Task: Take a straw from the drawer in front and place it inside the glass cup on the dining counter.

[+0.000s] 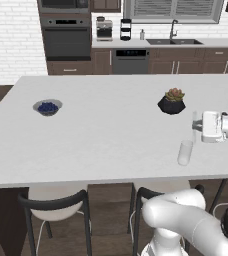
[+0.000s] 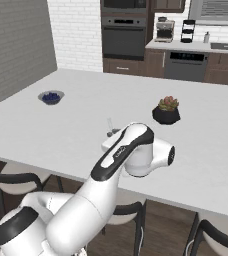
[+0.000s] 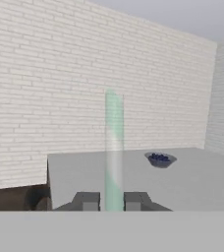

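The straw [image 3: 114, 147] is a thin pale tube that rises between my two fingertips in the hand view. My gripper [image 3: 113, 202] is shut on it. From the left base, the gripper [image 1: 195, 126] hangs over the dining counter [image 1: 101, 135], just above and a little right of the glass cup [image 1: 185, 152], which stands upright near the counter's front edge. The straw [image 1: 194, 131] points up from the fingertips. In the right base view the straw [image 2: 109, 123] pokes up behind my arm, which hides the cup. The drawer is out of view.
A grey bowl of blue berries [image 1: 47, 107] sits at the counter's left. A black pot with a succulent [image 1: 172, 102] stands behind the cup. Black-framed stools [image 1: 56, 205] are tucked under the front edge. Oven, dishwasher and sink line the far brick wall.
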Robot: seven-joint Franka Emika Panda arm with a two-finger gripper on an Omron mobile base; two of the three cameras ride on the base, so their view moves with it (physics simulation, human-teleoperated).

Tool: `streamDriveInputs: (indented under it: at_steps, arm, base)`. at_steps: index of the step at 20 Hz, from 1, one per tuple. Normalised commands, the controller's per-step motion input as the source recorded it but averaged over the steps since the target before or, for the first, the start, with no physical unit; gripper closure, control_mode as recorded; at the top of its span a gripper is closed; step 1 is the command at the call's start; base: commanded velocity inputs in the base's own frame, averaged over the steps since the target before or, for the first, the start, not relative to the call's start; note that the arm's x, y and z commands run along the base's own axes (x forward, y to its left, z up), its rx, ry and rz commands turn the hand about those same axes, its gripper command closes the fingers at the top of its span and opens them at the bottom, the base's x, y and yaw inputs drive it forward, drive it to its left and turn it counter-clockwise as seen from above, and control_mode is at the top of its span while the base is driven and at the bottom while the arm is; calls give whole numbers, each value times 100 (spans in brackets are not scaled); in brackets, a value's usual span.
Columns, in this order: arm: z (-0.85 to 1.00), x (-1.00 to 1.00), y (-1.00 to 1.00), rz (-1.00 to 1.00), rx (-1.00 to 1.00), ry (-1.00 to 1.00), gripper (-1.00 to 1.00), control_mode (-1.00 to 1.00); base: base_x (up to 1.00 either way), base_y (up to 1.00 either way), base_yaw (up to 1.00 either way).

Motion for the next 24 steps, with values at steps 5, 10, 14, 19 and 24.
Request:
streamDriveInputs:
  at_steps: [5,10,14,19,24]
  arm:
    - [-25,25,-12,-2,0,0,100,-100]
    - [-19,20,-18,0,0,-1,100,-100]
    - [-2,30,-15,0,0,-1,100,-100]
    - [-1,32,-18,0,0,0,100,-100]
    - [-13,24,-13,0,0,0,100,-100]
  base:
    - [0,0,0]
    - [0,0,0]
    - [0,0,0]
    - [0,0,0]
    - [0,0,0]
